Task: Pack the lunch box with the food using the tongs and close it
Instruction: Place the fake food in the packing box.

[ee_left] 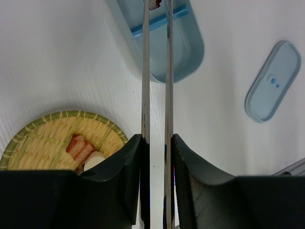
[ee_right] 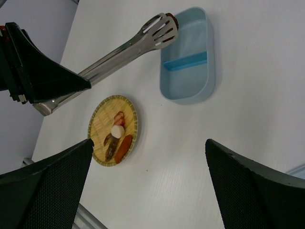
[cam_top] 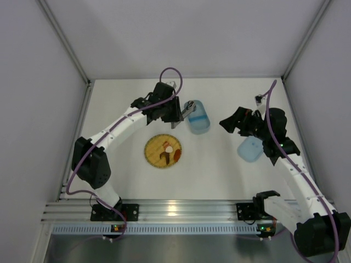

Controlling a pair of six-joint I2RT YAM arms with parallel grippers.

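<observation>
While left tool (ee_left: pixel 157 140) clamps tongs (ee_right: pixel 119 50), tips pinch dark red piece (ee_right: pixel 175 20) at lunch box (ee_right: pixel 186 85) far rim; right tool (ee_right: pixel 148 141) gapes wide right of lunch box; remaining food (ee_right: pixel 117 132) near-left on plate (ee_right: pixel 96 123).

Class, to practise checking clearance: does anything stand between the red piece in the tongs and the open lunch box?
Nothing visible does. The tongs hold the red piece right at the rim of the box. The box is open, and its lid lies apart, off to one side.
</observation>
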